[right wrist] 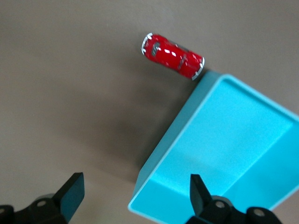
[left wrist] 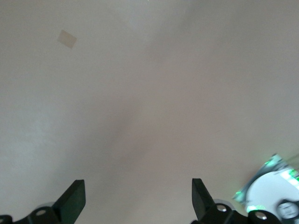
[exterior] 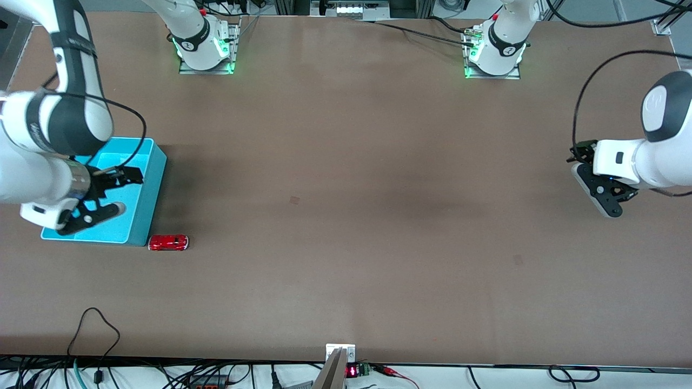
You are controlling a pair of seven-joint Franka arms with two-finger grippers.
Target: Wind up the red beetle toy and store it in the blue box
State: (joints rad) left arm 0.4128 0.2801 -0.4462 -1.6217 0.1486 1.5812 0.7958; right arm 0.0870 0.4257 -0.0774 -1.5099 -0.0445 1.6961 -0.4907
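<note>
While your right gripper (exterior: 102,197) hangs over the blue box (exterior: 146,208) with its fingers spread wide and nothing in them, the red beetle toy (exterior: 168,242) sits on the table (exterior: 346,216). It is just beside the box corner that is nearest the front camera, maybe touching it (too close to tell). The box has nothing in it, so I think the job has not really begun.

Your left gripper (exterior: 605,192) is moving over the left arm's end of the table, well apart from the toy. Its fingers are spread too and hold nothing.

Here is what could go wrong. The toy is tiny and shiny, so it could slip out if you pinch it off-center. It has wheels, so a small bump could make it roll away. The box wall is thin and very close to the toy, so a finger could hit the wall and push the box.
</note>
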